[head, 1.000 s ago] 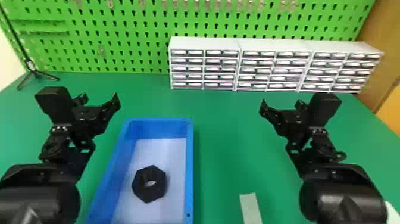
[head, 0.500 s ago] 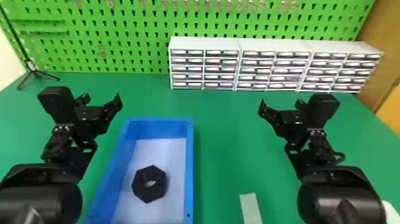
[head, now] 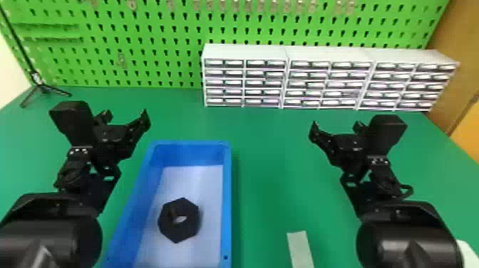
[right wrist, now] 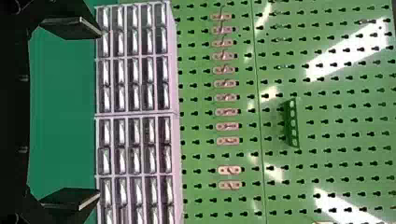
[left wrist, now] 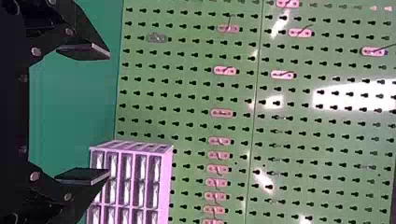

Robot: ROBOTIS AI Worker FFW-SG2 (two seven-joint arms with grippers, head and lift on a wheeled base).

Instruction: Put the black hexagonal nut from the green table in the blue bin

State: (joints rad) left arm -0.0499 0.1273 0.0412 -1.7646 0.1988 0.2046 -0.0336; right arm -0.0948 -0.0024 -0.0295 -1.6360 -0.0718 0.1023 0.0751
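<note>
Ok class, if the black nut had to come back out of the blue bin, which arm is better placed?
Probably the left. The left gripper is open and near the bin holding the nut; the right gripper, also open, is farther off, across bare green table.

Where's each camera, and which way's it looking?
Head view: on the head, looking forward and down at the blue bin and black hexagonal nut; both arms show.
Left wrist view: on left wrist, facing the pegboard; open left gripper shows.
Right wrist view: on right wrist, facing it too; open right gripper shows.
Both wrist views share pegboard and drawers.
</note>
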